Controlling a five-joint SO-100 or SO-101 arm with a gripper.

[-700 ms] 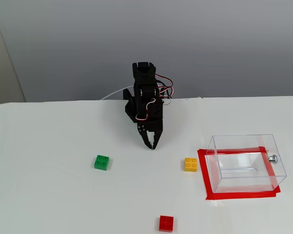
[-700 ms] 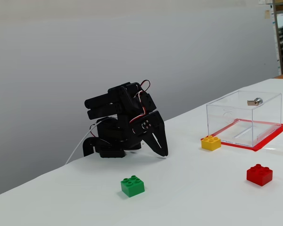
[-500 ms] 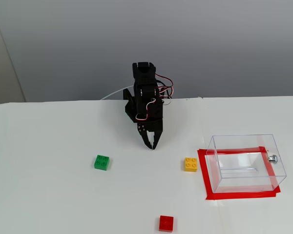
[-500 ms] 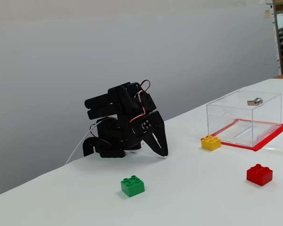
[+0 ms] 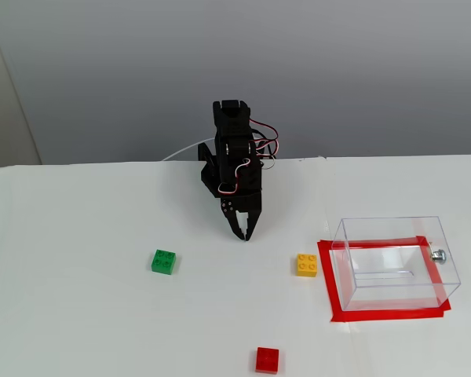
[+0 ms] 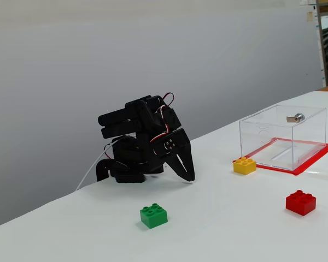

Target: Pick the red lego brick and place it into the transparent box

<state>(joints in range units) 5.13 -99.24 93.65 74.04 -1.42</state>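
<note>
Three bricks are noted on the tabletop [image 5: 78, 314]. Red lego brick [image 5: 267, 360] lies well apart from clenched, empty hand [image 5: 245, 234]; yellow brick [image 5: 306, 265] beside transparent box [image 5: 395, 262] risks being knocked.

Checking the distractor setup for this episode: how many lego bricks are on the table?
3. The red lego brick lies nearest the camera, the green brick left, and the yellow brick beside the transparent box. None seems hidden.
</note>
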